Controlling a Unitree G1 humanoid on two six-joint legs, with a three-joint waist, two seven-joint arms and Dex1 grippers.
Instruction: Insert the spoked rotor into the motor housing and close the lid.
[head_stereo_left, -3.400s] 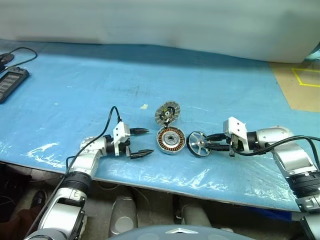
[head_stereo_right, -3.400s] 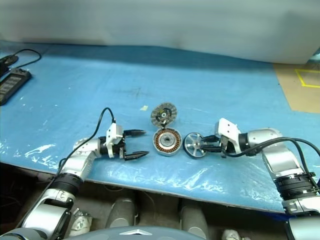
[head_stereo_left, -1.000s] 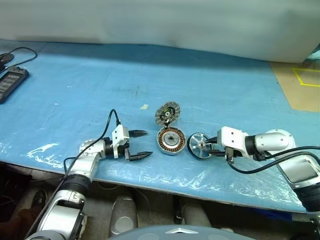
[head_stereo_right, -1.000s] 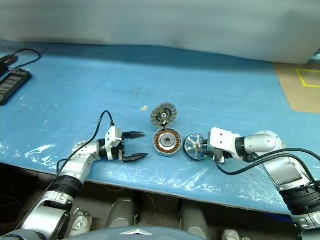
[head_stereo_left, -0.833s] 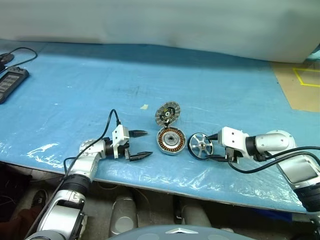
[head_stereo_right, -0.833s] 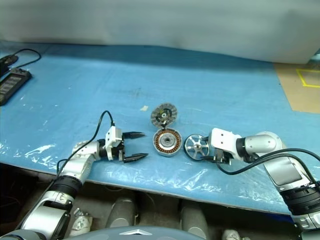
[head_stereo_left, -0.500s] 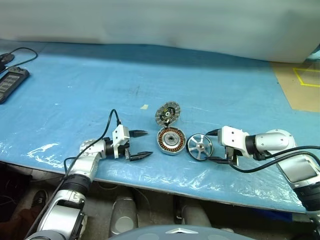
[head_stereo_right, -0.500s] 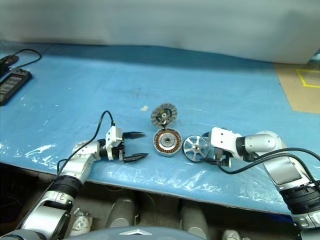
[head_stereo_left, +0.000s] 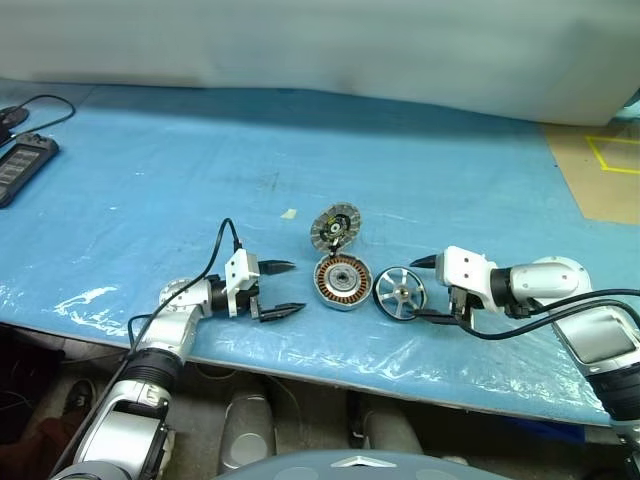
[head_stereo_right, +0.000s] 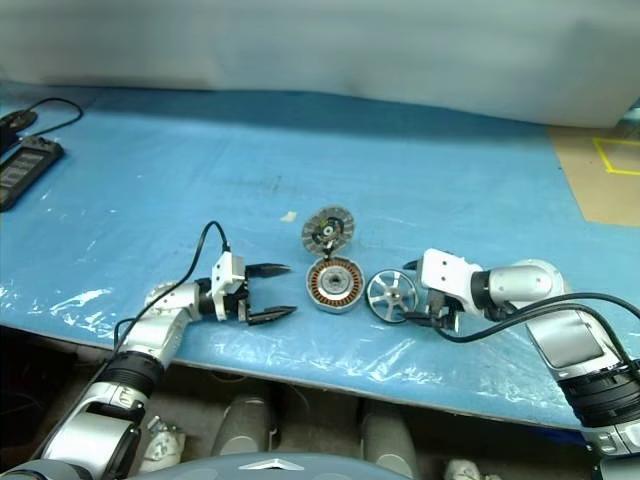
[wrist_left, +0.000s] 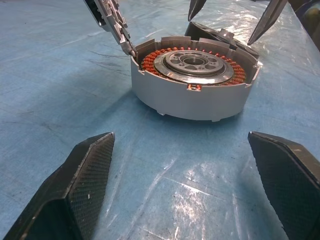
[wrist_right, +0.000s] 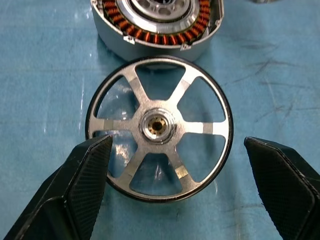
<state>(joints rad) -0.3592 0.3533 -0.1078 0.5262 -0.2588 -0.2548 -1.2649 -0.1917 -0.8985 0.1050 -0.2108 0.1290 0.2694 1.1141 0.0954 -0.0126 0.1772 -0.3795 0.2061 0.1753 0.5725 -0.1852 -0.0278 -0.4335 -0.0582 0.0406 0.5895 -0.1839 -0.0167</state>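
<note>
My right tool (head_stereo_left: 424, 289) is spread wide, its fingers either side of the spoked rotor (head_stereo_left: 400, 293) without pinching it; the rotor leans tilted against the motor housing near the front edge. The motor housing (head_stereo_left: 343, 281) sits just beside it, windings up. The lid (head_stereo_left: 334, 228) leans against the housing's far side. My left tool (head_stereo_left: 281, 287) is spread too, empty, facing the housing.
</note>
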